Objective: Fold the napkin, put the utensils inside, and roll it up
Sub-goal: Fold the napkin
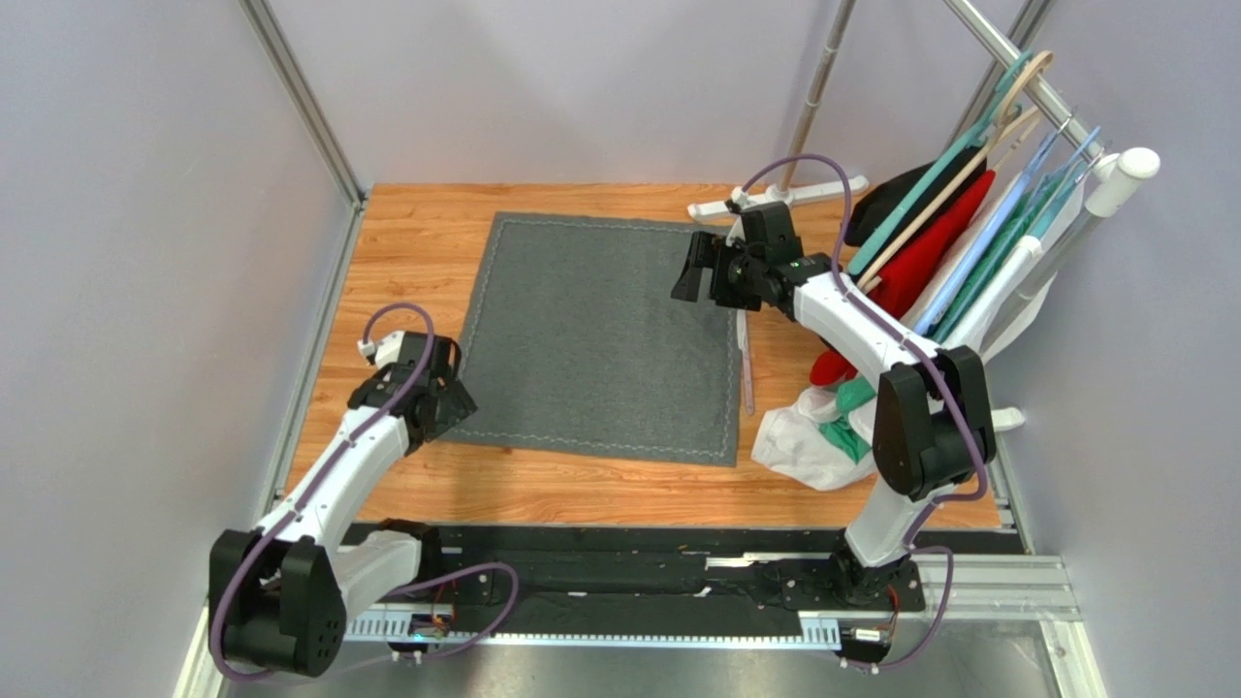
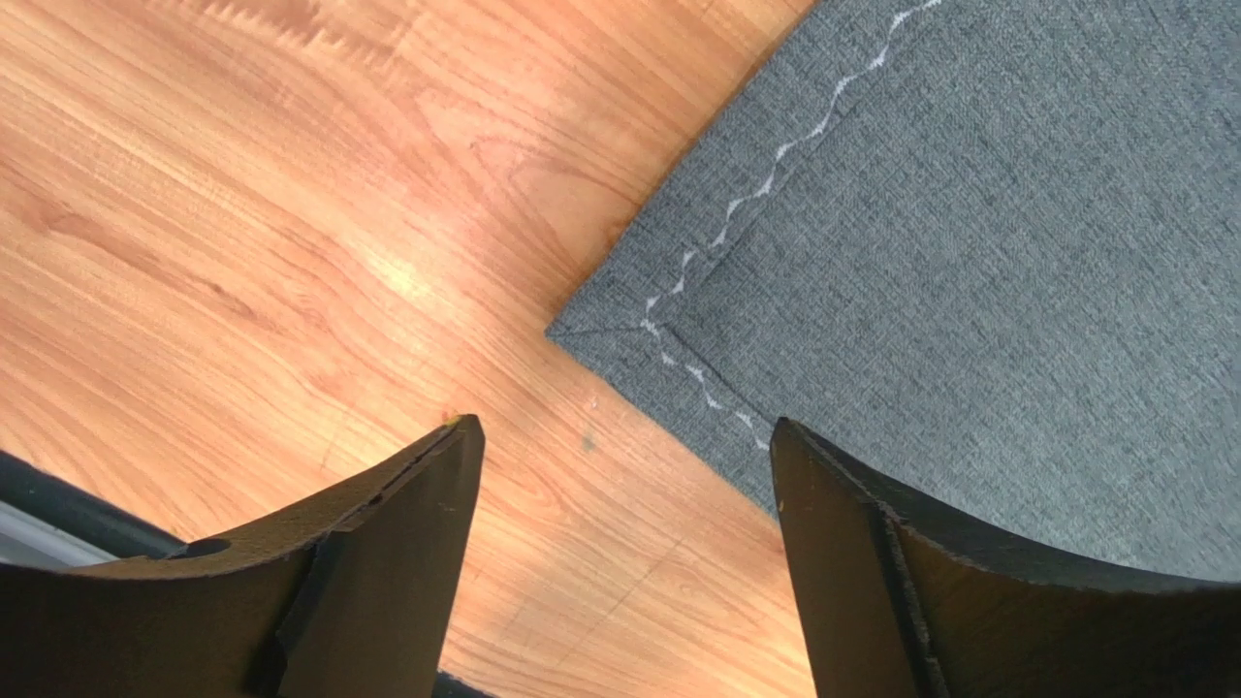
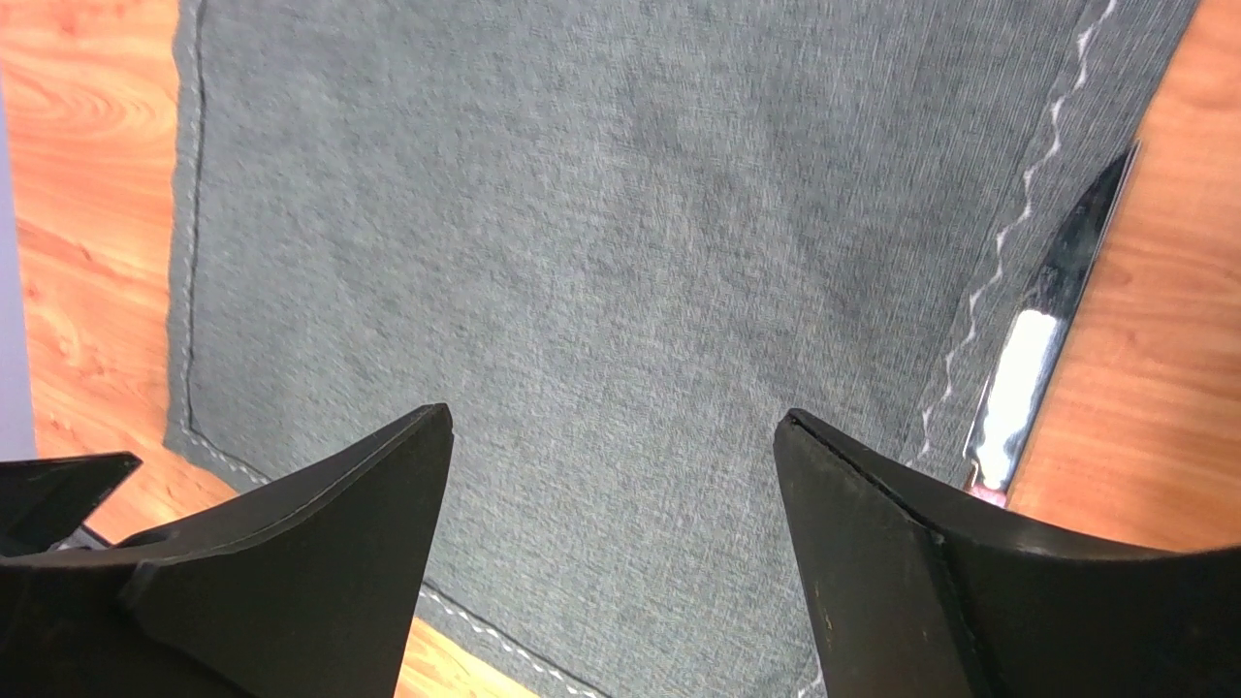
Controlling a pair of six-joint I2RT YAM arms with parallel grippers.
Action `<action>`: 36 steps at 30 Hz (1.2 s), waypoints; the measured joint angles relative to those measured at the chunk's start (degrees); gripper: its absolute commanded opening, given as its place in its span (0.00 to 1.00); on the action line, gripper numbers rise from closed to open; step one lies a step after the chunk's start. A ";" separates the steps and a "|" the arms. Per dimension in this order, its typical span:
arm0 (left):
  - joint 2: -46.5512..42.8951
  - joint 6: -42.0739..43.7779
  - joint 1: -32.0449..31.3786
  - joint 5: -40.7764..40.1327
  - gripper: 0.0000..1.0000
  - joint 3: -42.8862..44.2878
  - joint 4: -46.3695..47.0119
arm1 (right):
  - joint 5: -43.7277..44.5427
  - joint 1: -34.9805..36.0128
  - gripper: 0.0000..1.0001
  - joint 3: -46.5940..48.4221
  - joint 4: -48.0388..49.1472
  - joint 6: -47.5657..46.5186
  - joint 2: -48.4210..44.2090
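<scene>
Now, napkin (image 1: 605, 335): flat and unfolded at the middle of the wooden table (image 1: 408, 247).
Left gripper (image 2: 624, 426): jaws apart, empty, just off the napkin's 7 o'clock corner, likely lined up to pinch it for the fold.
Right gripper (image 3: 612, 418): jaws wide, empty, above the 2 o'clock area, probably for that far corner.
Utensils (image 3: 1042, 349): just beside the 3 o'clock edge, off the cloth; count hard to tell.

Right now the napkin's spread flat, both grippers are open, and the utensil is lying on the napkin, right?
No. The utensil is not on the napkin; it lies on the table just beside the napkin's right edge, as the right wrist view shows. The rest holds: napkin spread flat, left gripper and right gripper open.
</scene>
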 measured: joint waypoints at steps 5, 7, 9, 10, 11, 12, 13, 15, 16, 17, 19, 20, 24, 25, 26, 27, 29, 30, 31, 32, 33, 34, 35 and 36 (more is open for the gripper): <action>-2.43 -0.90 3.37 1.70 0.70 -2.97 0.87 | -0.46 0.00 0.87 -2.80 0.24 -0.26 -0.63; -2.40 -0.87 6.32 2.84 0.65 -4.61 2.03 | -0.59 0.00 0.87 -3.69 0.24 -0.33 -1.07; -2.23 -0.63 8.72 4.07 0.59 -6.23 3.93 | -0.79 0.00 0.87 -4.26 0.35 -0.35 -1.40; -2.01 -0.50 9.49 4.81 0.58 -6.88 4.96 | -0.81 0.00 0.87 -4.46 0.55 -0.33 -1.51; -1.64 -0.28 9.92 5.49 0.58 -7.34 5.88 | -0.83 0.00 0.87 -4.66 0.68 -0.35 -1.68; -1.22 -0.07 10.16 6.27 0.58 -7.61 6.84 | -0.83 0.00 0.87 -4.72 0.72 -0.33 -1.79; -0.48 0.17 10.21 7.17 0.58 -7.74 8.13 | -0.83 0.00 0.87 -4.72 0.85 -0.33 -1.86; 1.20 0.55 10.21 8.72 0.58 -7.76 10.69 | -0.87 0.00 0.87 -4.72 1.25 -0.35 -1.90; 1.92 0.57 10.21 9.09 0.58 -7.76 11.54 | -0.92 0.00 0.87 -4.72 1.29 -0.33 -1.90; 2.82 0.61 10.25 9.46 0.58 -7.76 12.48 | -0.96 0.00 0.87 -4.72 1.31 -0.33 -1.90; 4.37 0.61 10.54 9.84 0.57 -7.76 13.73 | -1.01 0.00 0.87 -4.72 1.36 -0.33 -1.90; 4.68 0.57 10.67 9.88 0.57 -7.72 14.27 | -1.01 0.00 0.87 -4.72 1.40 -0.33 -1.90; 5.07 0.52 11.10 9.86 0.56 -7.72 15.39 | -0.98 0.00 0.87 -4.87 1.49 -0.33 -2.12; 5.07 0.50 11.21 9.86 0.55 -7.72 15.45 | -0.98 0.00 0.87 -4.96 1.51 -0.33 -2.23; 5.07 0.44 11.30 9.86 0.52 -7.72 15.45 | -0.98 0.00 0.87 -5.11 1.53 -0.33 -2.36; 5.07 0.42 11.37 9.79 0.48 -7.74 15.43 | -0.96 0.00 0.87 -5.25 1.53 -0.35 -2.47; 5.05 0.35 11.43 9.77 0.48 -7.74 15.41 | -0.96 0.00 0.87 -5.51 1.55 -0.35 -2.54; 5.05 0.35 11.52 9.77 0.48 -7.74 15.30 | -0.96 0.00 0.87 -5.60 1.51 -0.35 -2.54; 5.05 0.35 11.58 9.77 0.47 -7.74 15.13 | -0.98 0.00 0.87 -5.66 1.51 -0.35 -2.54; 5.05 0.35 11.67 9.81 0.43 -7.74 15.04 | -0.96 0.00 0.87 -5.66 1.49 -0.35 -2.54; 5.07 0.35 11.69 9.84 0.42 -7.74 14.91 | -0.98 0.00 0.87 -5.66 1.53 -0.35 -2.54; 5.07 0.31 11.72 9.86 0.42 -7.74 14.82 | -0.98 0.00 0.87 -5.66 1.55 -0.35 -2.56; 5.09 0.31 11.74 9.86 0.41 -7.74 14.69 | -0.98 0.00 0.87 -5.66 1.53 -0.37 -2.54; 5.20 0.33 11.82 9.88 0.34 -7.74 14.56 | -0.98 0.00 0.87 -5.66 1.53 -0.37 -2.54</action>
